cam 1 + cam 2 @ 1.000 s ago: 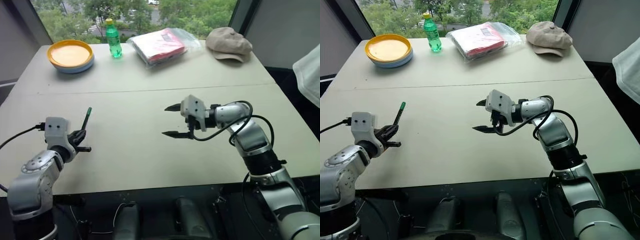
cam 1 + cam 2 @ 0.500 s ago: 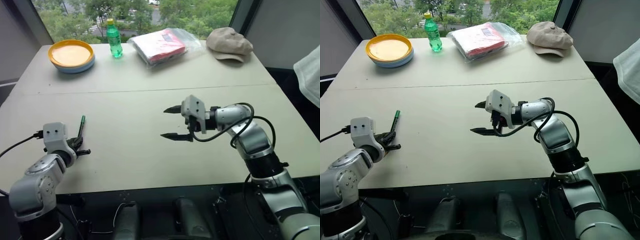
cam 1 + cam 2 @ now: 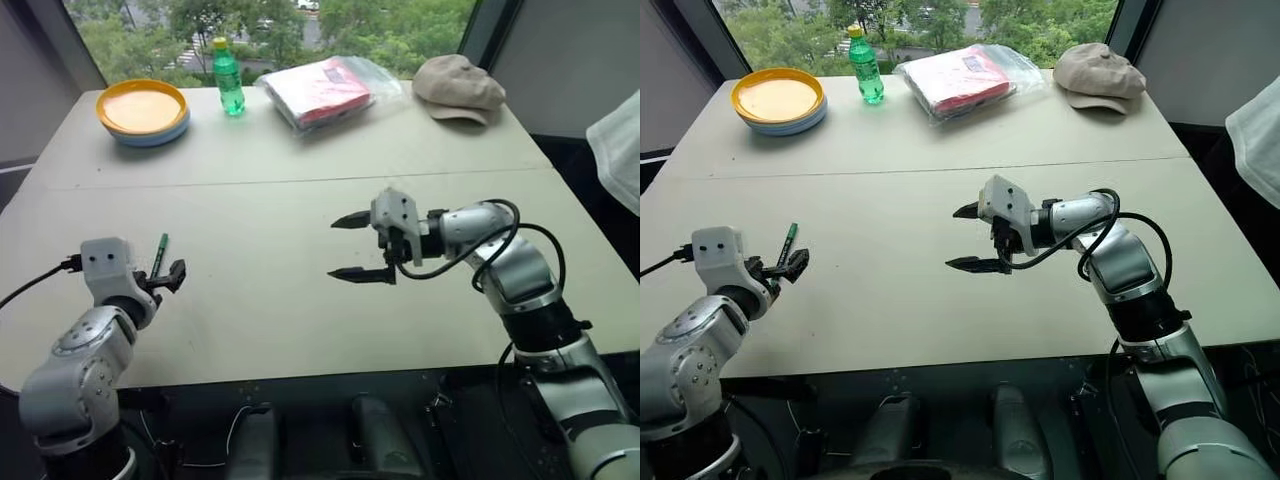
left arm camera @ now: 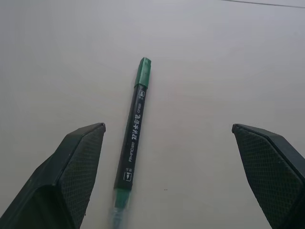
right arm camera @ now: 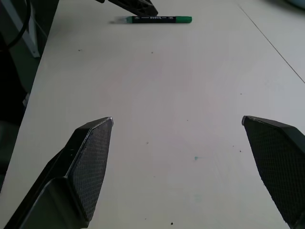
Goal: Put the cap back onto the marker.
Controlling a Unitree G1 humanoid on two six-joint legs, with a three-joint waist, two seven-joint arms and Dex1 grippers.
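The marker [image 4: 134,128] lies flat on the table [image 3: 300,150] with its green cap [image 4: 143,72] fitted, between the spread fingers of the empty left gripper [image 4: 171,176] (barrel lettering too small to read), while the right gripper [image 3: 358,247] hovers wide open mid-table.

On the pale table [image 3: 300,310]: 1 slim dark marker [image 4: 133,131] w/ 1 green plastic cap [image 4: 143,71] on its far end, 1 green plastic bottle w/ yellow lid [image 3: 227,78], 1 clear plastic bag of red folded stuff [image 3: 325,90], 1 beige fabric cap-style hat [image 3: 457,87]. 1 stack of round plates, yellow on top of blue [image 3: 142,112]; exact no. in stack can't tell. 2 black two-finger grippers: left one [image 3: 165,272], right one [image 3: 355,247].
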